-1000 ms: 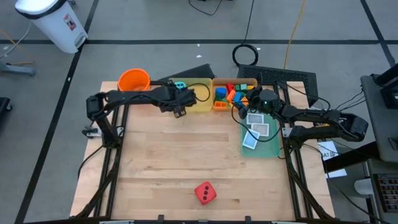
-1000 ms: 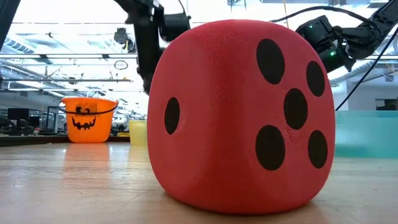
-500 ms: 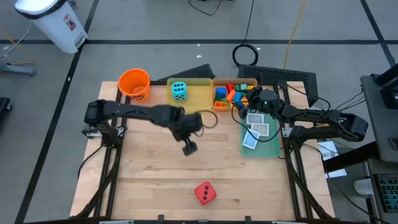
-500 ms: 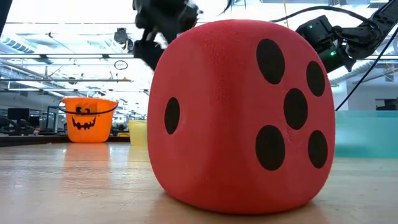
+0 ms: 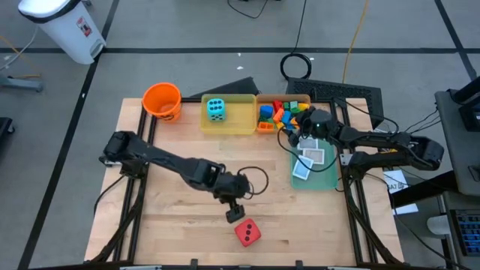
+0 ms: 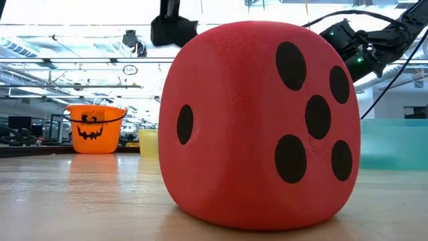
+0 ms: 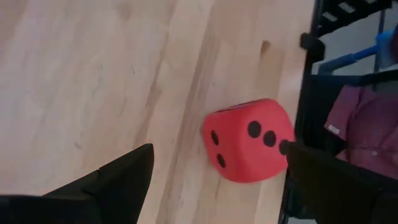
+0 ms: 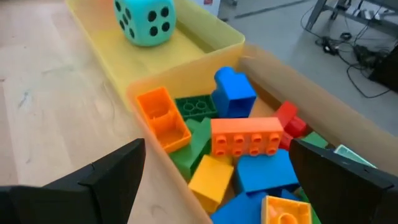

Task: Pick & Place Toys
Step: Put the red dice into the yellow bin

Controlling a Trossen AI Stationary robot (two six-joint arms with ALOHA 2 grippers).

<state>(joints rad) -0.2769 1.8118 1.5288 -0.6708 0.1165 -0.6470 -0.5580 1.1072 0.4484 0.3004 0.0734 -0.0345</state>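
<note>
The red die point(image 5: 247, 232) rests on one face on the wooden table near its front edge; it fills the low view point(image 6: 261, 127). My left gripper point(image 5: 234, 215) hangs open just above and to the far left of it; in its wrist view point(image 7: 217, 186) the die point(image 7: 249, 140) shows between the fingers, untouched. The cyan die point(image 5: 216, 109) sits in the yellow tray point(image 5: 240, 124). Bricks point(image 8: 242, 140) fill the orange tray point(image 5: 262, 127). My right gripper point(image 5: 294, 129) waits open beside that tray, holding nothing point(image 8: 217, 186).
An orange bucket point(image 5: 162, 100) stands at the far left. A green tray point(image 5: 326, 180) with white cards point(image 5: 311, 156) lies under the right arm. A person's sleeve point(image 7: 367, 124) shows beyond the table's near edge. Bare wood lies left and right of the red die.
My left gripper has swung from above the yellow tray toward the table's near edge and somewhat right, turning as it went, and now hangs by the red die. The cyan die stays in the yellow tray, uncovered. The right arm has kept still.
</note>
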